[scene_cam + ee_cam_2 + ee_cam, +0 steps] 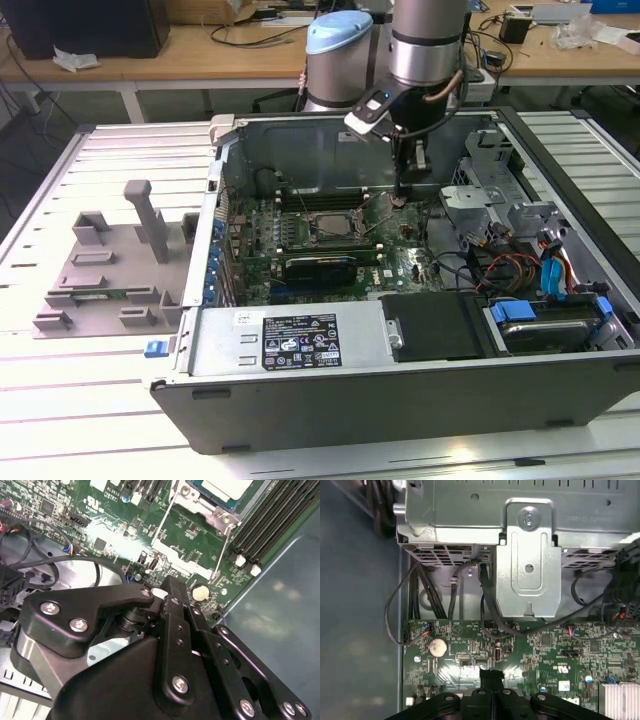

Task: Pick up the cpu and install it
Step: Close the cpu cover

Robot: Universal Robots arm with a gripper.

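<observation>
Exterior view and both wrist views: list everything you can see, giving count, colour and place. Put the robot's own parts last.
computer case: one, grey, lying open on the table
table: one, white, slatted, under the case
fixture: one, grey, on the table at the exterior view's left of the case
motherboard: one, green, on the case floor
cpu: one, silver-grey, in the socket on the motherboard
coin cell battery: one, silver, near the motherboard's edge
drive cage: one, silver, inside the case at the exterior view's right
cables: several, mostly black and red, by the drive cage
arm: one, silver-grey, above the case
gripper: one, black, shut, low over the motherboard beside the socket
</observation>
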